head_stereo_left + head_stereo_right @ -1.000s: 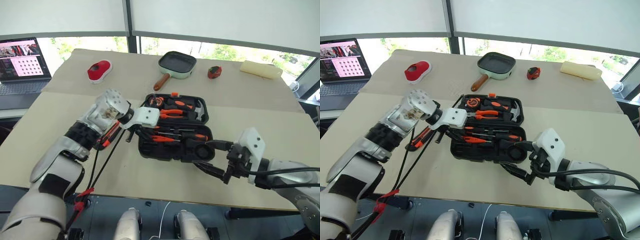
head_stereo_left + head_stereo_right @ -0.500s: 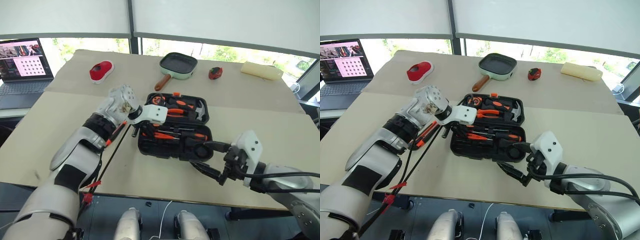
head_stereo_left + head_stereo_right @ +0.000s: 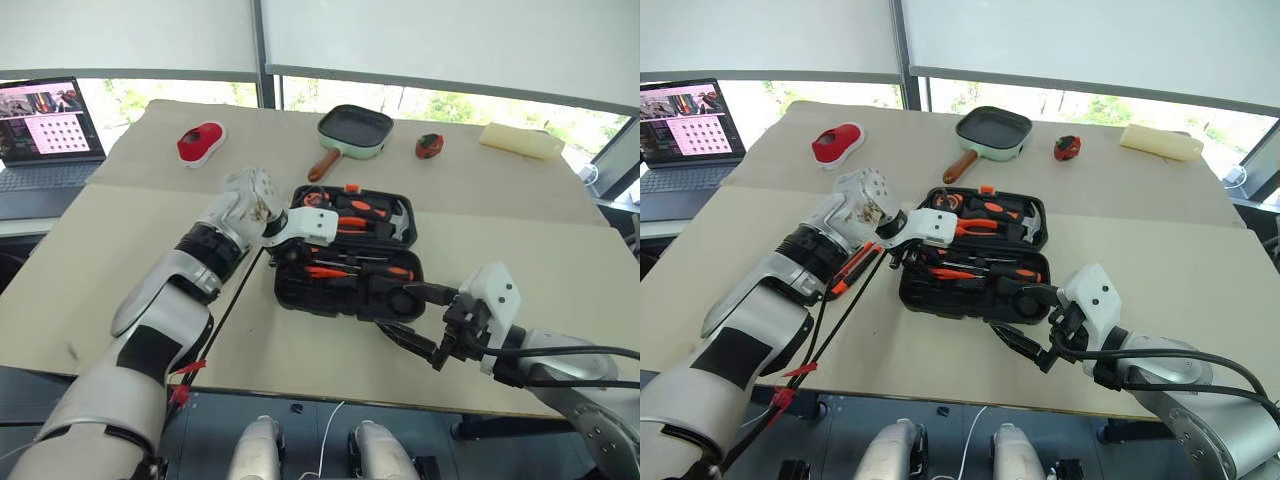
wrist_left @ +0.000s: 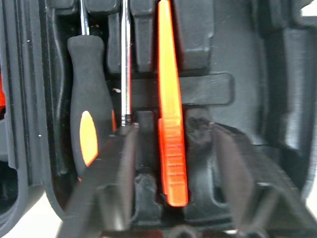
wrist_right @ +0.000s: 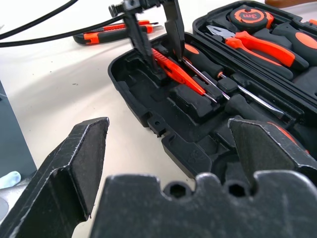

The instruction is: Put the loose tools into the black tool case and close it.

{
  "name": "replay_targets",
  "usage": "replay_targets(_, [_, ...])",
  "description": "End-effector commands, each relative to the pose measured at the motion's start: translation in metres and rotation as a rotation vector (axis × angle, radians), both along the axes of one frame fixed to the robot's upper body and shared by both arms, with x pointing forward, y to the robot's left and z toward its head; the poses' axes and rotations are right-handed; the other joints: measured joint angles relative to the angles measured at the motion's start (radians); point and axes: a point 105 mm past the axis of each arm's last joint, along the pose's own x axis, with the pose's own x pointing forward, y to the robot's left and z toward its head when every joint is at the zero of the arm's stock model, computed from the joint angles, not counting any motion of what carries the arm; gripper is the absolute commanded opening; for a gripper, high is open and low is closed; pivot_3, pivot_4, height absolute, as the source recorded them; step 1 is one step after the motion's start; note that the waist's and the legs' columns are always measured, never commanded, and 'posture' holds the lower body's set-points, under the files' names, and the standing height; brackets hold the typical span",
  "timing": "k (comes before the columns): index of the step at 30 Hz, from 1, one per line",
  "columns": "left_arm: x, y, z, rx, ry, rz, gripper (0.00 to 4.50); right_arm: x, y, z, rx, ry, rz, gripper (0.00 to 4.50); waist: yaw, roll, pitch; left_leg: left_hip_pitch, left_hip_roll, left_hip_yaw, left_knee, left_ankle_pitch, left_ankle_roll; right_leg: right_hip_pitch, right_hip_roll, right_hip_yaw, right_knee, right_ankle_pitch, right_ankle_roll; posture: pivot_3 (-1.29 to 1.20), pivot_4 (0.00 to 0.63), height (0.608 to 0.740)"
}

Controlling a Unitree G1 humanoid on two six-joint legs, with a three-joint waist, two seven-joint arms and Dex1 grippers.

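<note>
Nearest: right gripper (image 3: pixel 393 311) hovering off the near right corner of the black tool case (image 3: pixel 320 305), jaws released wide, nothing between them. Case open flat mid-surface, lid folded away to the far side. Over its left end, left gripper (image 5: pixel 167 63) pointing steeply down, jaws released and straddling the slim orange tool (image 4: pixel 168 124); clear gap on both sides in the left wrist view. Slim tool lying in its moulded recess, looks seated. Right beside it, one black-handled screwdriver (image 4: pixel 86 124) in its slot, with more shafts alongside. Left of the case, on the bare surface under the left forearm: orange-black utility knife (image 5: pixel 111 32), well outside the shell. Far half of the case holding pliers (image 3: pixel 350 222) and tape measure (image 3: pixel 315 200), not part of the job. Beyond that, green frying pan (image 3: pixel 355 130), irrelevant. Step in hand, by judgement: placing the slim tool, essentially done. Next move: lift left gripper straight up clear of the recess walls, swing over to the knife, grasp along its long sides, drop it into a free recess. Closing the lid only after that; lid swing needs both grippers out of the way.
</note>
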Motion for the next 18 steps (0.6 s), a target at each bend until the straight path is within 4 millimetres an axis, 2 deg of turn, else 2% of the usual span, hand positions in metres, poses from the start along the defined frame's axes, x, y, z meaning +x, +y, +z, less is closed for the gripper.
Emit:
replay_targets(1, [-0.001,0.003,0.033,-0.098,-0.056,-0.011,2.78,-0.001,0.001,0.009,0.006,-0.051,0.003,4.5,-0.003,0.0,0.0,0.0,0.0,0.0,0.0,0.0,0.0,0.0,0.0,0.0,0.0,0.0,0.0,0.0,0.15,0.74])
replay_targets(4, [-0.001,0.003,0.039,-0.162,-0.064,-0.001,2.78,-0.001,0.0,0.008,0.007,-0.049,0.0,4.5,-0.004,0.0,0.0,0.0,0.0,0.0,0.0,0.0,0.0,0.0,0.0,0.0,0.0,0.0,0.0,0.0,0.15,0.74])
replay_targets(5, [-0.001,0.001,0.041,-0.231,-0.063,0.001,2.56,-0.001,-0.001,0.008,0.008,-0.047,-0.003,4.5,-0.002,0.0,0.0,0.0,0.0,0.0,0.0,0.0,0.0,0.0,0.0,0.0,0.0,0.0,0.0,0.0,0.15,0.74])
replay_targets(8, [-0.003,-0.004,0.039,-0.426,-0.058,-0.029,1.69,0.0,-0.003,0.008,0.007,-0.045,-0.01,4.5,-0.002,0.0,0.0,0.0,0.0,0.0,0.0,0.0,0.0,0.001,-0.001,0.0,0.0,0.0,0.0,0.0,0.15,0.74])
replay_targets(12, [-0.009,-0.001,0.017,-0.525,-0.06,-0.062,0.22,0.001,-0.005,0.008,0.001,-0.043,-0.014,4.5,-0.004,0.0,0.0,0.001,0.0,0.0,0.0,0.0,0.0,0.001,0.0,0.0,0.0,0.0,0.0,0.0,0.15,0.74])
replay_targets(13, [-0.009,0.0,0.012,-0.531,-0.069,-0.062,0.1,0.001,-0.006,0.009,0.0,-0.043,-0.016,4.5,-0.004,0.0,0.0,0.001,0.0,0.0,0.0,0.0,0.0,0.001,0.0,0.0,0.0,0.0,0.0,0.0,0.15,0.74])
replay_targets(18, [-0.009,0.003,-0.017,-0.58,-0.1,-0.04,0.1,0.0,-0.008,0.01,-0.005,-0.042,-0.02,4.5,-0.003,0.0,0.0,0.0,0.0,0.0,0.0,0.0,0.0,0.001,0.0,0.0,0.0,0.0,0.0,0.0,0.15,0.74])
